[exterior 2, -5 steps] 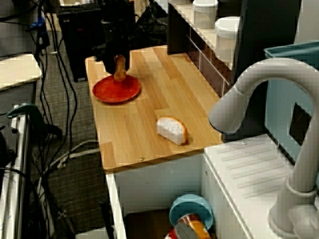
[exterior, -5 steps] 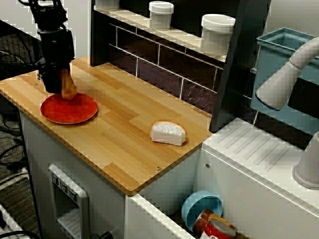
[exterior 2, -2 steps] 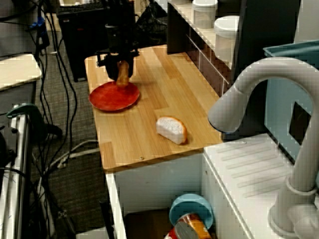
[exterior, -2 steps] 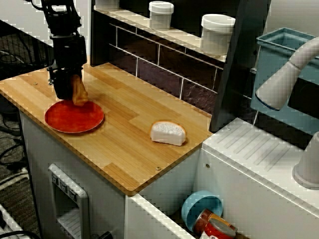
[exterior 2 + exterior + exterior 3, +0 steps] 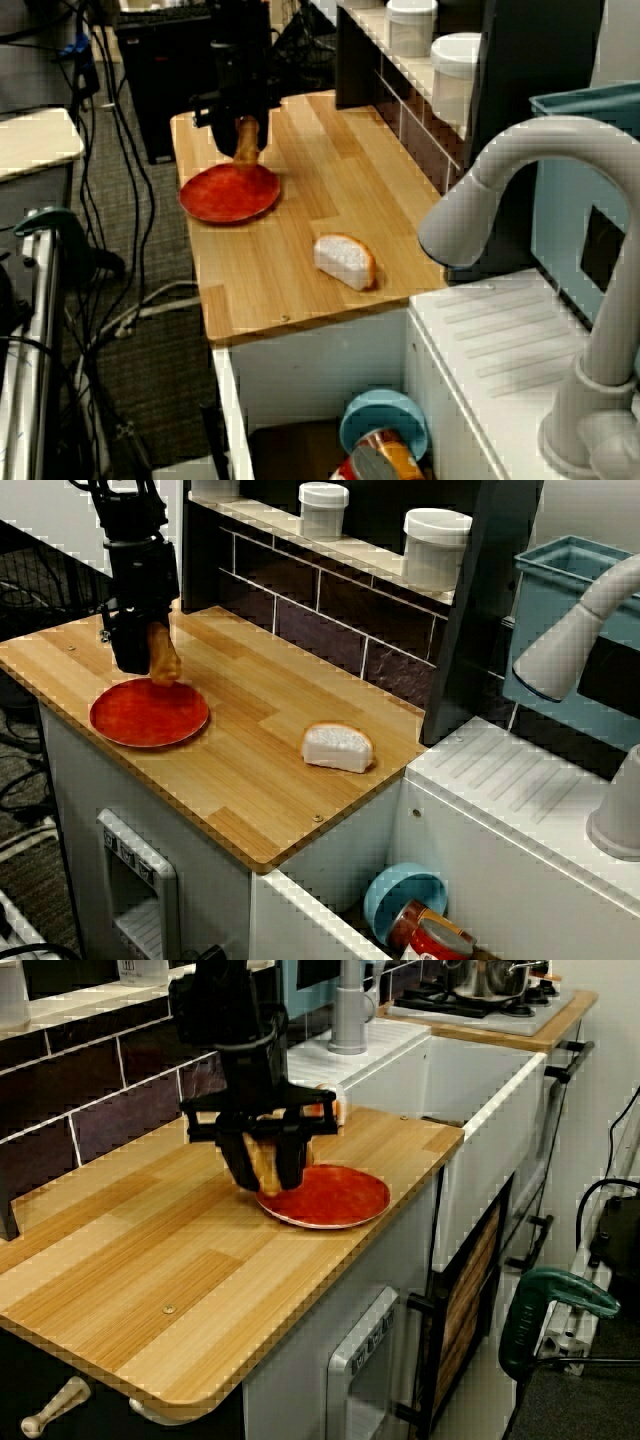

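- On a wooden counter (image 5: 250, 750), a tan-orange food piece (image 5: 163, 660) hangs upright between the fingers of a black gripper (image 5: 266, 1165), which is closed on it from both sides.
- The piece's lower end sits at the edge of a red plate (image 5: 140, 722), on the side nearest the tiled back wall. Whether it touches the rim or hovers just above it cannot be told.
- The plate lies flat near the counter's outer corner, with nothing else on it.
- Judging from the views, handling this well calls for a firm, square grip and an upright piece. Its lower end should not catch the rim and drag the plate.
- A white-faced bread slice (image 5: 338, 747) lies well apart from the plate, toward the sink side.
- Two white lidded jars (image 5: 436, 545) stand on the shelf above, and a pale faucet (image 5: 570, 630) curves in at the right.
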You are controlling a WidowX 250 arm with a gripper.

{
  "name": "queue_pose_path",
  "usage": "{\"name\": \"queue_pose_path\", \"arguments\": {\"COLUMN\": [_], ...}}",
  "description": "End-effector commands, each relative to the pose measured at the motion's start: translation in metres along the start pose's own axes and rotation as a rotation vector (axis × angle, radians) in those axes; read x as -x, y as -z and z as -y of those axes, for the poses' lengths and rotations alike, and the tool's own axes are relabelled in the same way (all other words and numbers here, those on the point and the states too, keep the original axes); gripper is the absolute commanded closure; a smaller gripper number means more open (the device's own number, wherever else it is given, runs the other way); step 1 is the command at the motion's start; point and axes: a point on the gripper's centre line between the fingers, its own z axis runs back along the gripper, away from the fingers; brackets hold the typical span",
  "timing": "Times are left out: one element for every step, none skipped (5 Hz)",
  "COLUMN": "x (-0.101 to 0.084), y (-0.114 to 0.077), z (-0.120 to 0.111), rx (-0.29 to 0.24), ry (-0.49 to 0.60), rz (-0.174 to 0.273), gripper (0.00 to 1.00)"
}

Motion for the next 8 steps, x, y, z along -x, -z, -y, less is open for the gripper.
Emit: {"name": "queue_pose_path", "arguments": {"x": [-0.010,-0.011,-0.011,-0.011,-0.012,-0.013,-0.013,-0.015], "y": [-0.016,-0.008,0.001,0.004,0.005,0.006,0.005,0.003], "z": [0.019,0.029,0.034,0.033,0.032,0.029,0.028,0.024], "rx": [-0.066,-0.060,-0.055,-0.054,-0.052,-0.038,-0.033,-0.024], "ry": [0.065,0.082,0.078,0.069,0.061,0.050,0.042,0.027], "rz": [-0.015,-0.029,-0.041,-0.048,-0.055,-0.048,-0.043,-0.033], "gripper": [1.00,1.00,1.00,1.00,0.00,0.00,0.00,0.00]}}
